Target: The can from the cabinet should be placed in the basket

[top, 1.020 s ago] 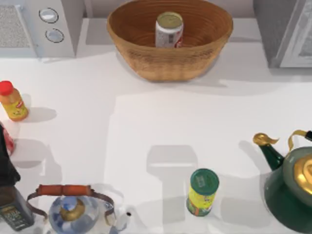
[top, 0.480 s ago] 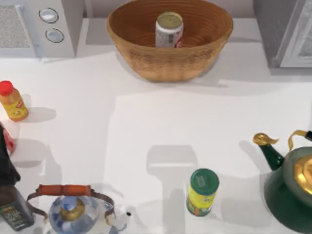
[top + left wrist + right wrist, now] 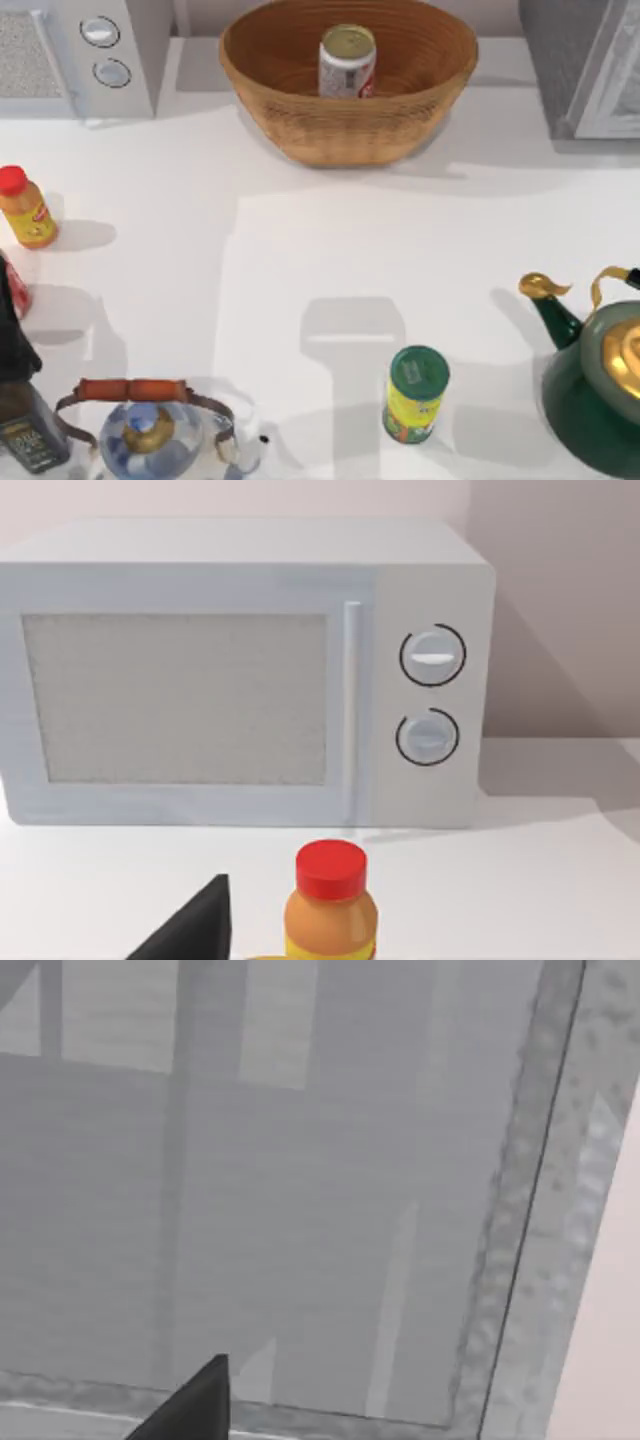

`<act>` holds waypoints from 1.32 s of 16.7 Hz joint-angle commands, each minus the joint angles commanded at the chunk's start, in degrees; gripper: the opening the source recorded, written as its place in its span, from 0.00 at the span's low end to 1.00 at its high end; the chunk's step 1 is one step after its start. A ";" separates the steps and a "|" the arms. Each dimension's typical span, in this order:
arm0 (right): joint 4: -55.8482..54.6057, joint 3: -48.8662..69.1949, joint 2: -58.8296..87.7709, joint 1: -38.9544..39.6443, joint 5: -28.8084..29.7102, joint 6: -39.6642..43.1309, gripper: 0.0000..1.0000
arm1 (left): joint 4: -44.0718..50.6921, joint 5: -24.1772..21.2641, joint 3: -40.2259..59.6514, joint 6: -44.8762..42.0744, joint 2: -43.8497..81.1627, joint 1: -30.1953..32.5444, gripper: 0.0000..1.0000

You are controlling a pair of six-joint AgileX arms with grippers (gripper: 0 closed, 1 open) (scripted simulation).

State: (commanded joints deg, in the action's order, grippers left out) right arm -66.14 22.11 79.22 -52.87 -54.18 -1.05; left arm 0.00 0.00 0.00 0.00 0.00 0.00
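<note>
Standing upright inside the wicker basket [image 3: 300,130] at upper centre, the can [image 3: 346,62] could only tip if bumped; jaw state untellable.

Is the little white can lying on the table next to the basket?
No, the can stands upright inside the basket, not on the table.

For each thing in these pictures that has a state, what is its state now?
can: upright inside the basket, free of any gripper.
basket: upright, holding the can.
cabinet: door state cannot be told.
microwave: door shut.
orange bottle: upright, red cap on.
yellow-green canister: upright, lid on.
green kettle: upright, lid on.
glass teapot: upright, lid on.
</note>
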 joint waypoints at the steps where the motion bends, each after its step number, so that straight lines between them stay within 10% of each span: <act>1: -1.05 -0.18 2.85 -1.71 -1.12 -0.23 1.00 | 0.00 0.00 0.00 0.00 0.00 0.00 1.00; 13: -1.37 0.97 9.37 -5.96 -3.76 -0.89 1.00 | 0.00 0.00 0.00 0.00 0.00 0.00 1.00; 22: 32.22 32.20 7.11 -7.86 -5.71 -0.90 1.00 | 0.00 0.00 0.00 0.00 0.00 0.00 1.00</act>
State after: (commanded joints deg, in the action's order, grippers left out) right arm -33.91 54.31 86.33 -60.73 -59.89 -1.95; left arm 0.00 0.00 0.00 0.00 0.00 0.00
